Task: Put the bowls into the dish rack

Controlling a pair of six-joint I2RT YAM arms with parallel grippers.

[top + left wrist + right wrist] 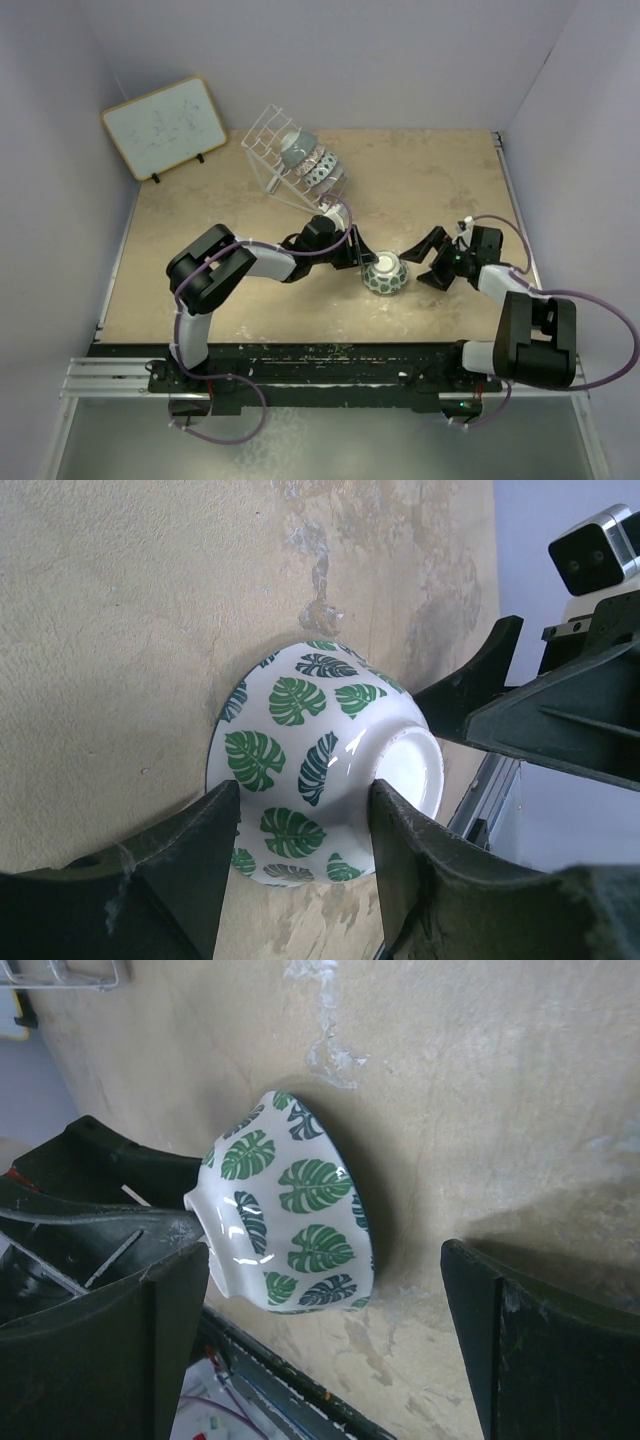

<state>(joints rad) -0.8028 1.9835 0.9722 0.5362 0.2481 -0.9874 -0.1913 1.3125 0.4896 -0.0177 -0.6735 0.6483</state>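
A green-and-white leaf-patterned bowl (pixel 384 272) stands upside down on the table, between my two grippers. My left gripper (pixel 355 258) comes at it from the left. In the left wrist view the fingers (pixel 215 825) press the bowl (pixel 300 730) on its flank and near its foot, so the left gripper (pixel 300 815) is shut on it. My right gripper (pixel 428 262) is open just right of the bowl. In the right wrist view the bowl (pixel 300 1210) lies close to the left finger of the right gripper (pixel 325 1280), untouched. The white wire dish rack (pixel 268 135) holds several bowls (pixel 296 148).
A framed whiteboard (pixel 165 127) leans at the back left. The rack stands tilted at the back centre, just behind my left wrist. The right arm's fingers and camera (pixel 595 545) loom close beyond the bowl in the left wrist view. The table's near edge rail (pixel 300 365) runs on the near side of both grippers.
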